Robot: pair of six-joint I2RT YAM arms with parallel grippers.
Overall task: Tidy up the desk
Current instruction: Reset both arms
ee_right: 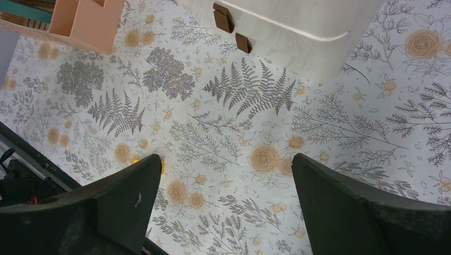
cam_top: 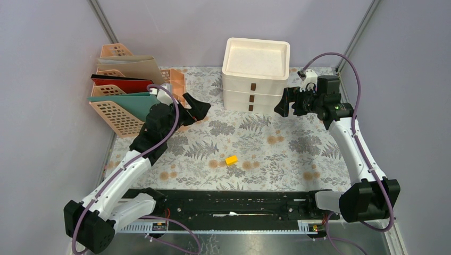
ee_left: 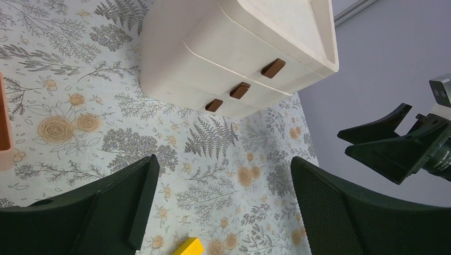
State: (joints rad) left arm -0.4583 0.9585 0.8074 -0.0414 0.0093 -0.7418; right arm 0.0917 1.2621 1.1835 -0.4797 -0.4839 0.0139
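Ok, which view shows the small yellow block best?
Top external: the yellow block lies whole and unobstructed on the desk. Left wrist crops it at the bottom edge; right wrist shows only a sliver beside a finger.

Cream drawer unit (cam_top: 256, 74), rear centre: three stacked drawers with brown handles (cam_top: 253, 85) and a shallow tray on top. Peach lattice file rack (cam_top: 118, 119), rear left, holds beige (cam_top: 135, 69), red (cam_top: 122, 85) and teal (cam_top: 133, 104) folders. Small yellow block (cam_top: 231, 159), front centre, lies well apart from both.
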